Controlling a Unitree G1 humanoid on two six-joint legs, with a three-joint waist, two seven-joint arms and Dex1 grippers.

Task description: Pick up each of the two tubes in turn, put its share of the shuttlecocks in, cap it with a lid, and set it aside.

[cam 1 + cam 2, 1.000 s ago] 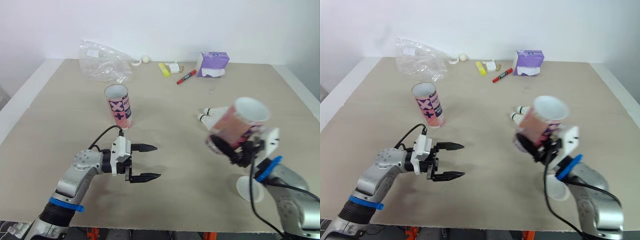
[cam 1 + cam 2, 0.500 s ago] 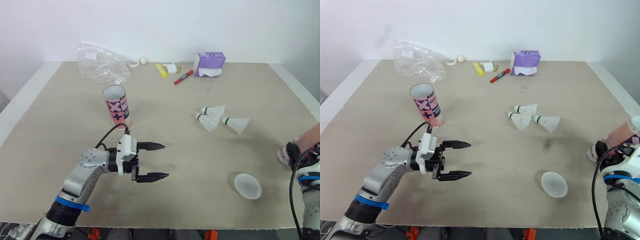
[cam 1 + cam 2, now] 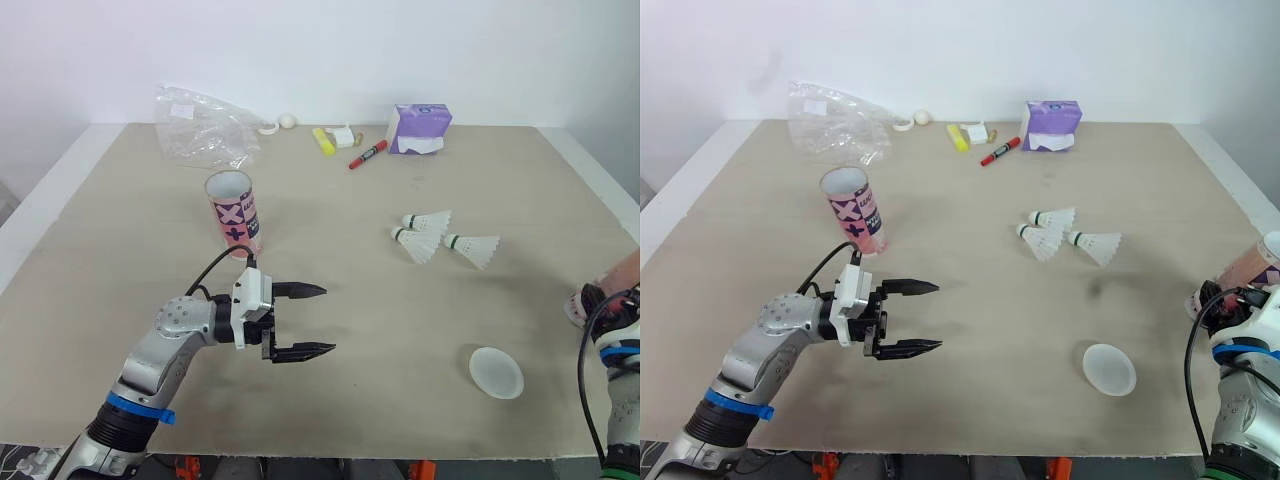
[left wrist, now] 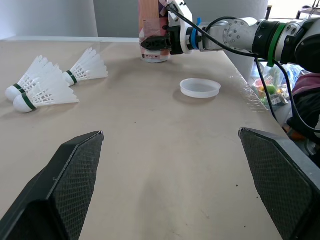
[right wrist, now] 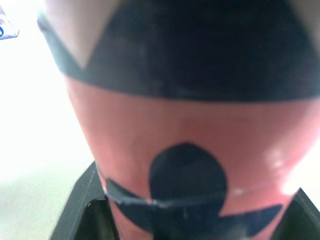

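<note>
Tubes from the head camera: where are they?
One tube point(image 3: 233, 212) stands upright, mouth up, on the counter point(image 3: 340, 200) left of centre. The held tube point(image 3: 1250, 265) sits at the right edge, mouth up and leaning outward, clamped near its base by the right tool point(image 3: 1212, 297). The left tool point(image 3: 330, 319) hangs wide open, empty. Three shuttlecocks point(image 3: 420, 246) and a lid point(image 3: 497, 371) lie between.
Left wrist view?
Held tube's long axis runs vertical, base at counter level; contact unclear.
Right wrist view?
Its pink wall, black-marked, is pressed between both fingers point(image 5: 80, 210).
</note>
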